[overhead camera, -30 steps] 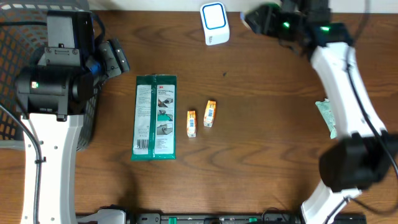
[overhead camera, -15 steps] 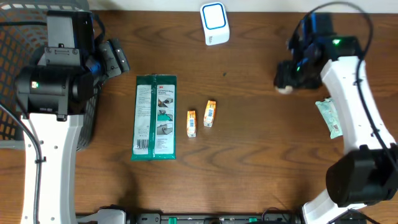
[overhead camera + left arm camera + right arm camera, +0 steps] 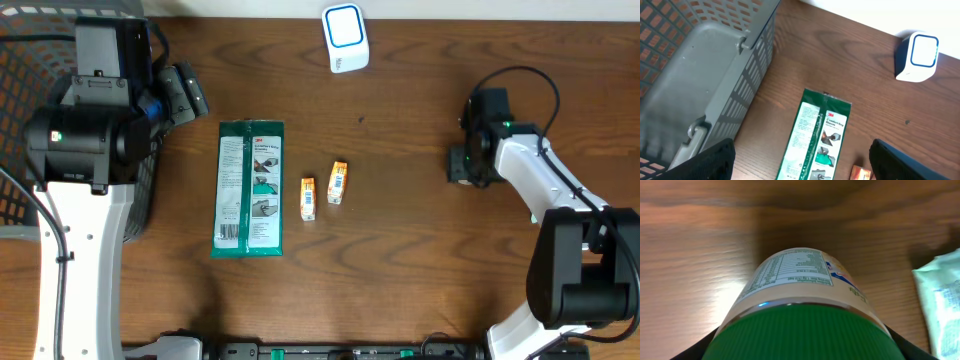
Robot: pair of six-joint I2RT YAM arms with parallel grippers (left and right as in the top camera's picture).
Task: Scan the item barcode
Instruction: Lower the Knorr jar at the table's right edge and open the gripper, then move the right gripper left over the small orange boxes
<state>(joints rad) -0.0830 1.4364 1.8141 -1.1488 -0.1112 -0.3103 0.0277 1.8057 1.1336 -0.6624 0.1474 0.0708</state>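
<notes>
One item, a green-capped jar (image 3: 800,277), sits clamped in the right gripper (image 3: 463,165), which has swung away from the scanner (image 3: 345,38) to the right side of the table (image 3: 420,260). Judgement: the scan pass looks finished and set-down comes next. The left gripper (image 3: 186,92) stands open and empty beside the basket (image 3: 20,60).
</notes>
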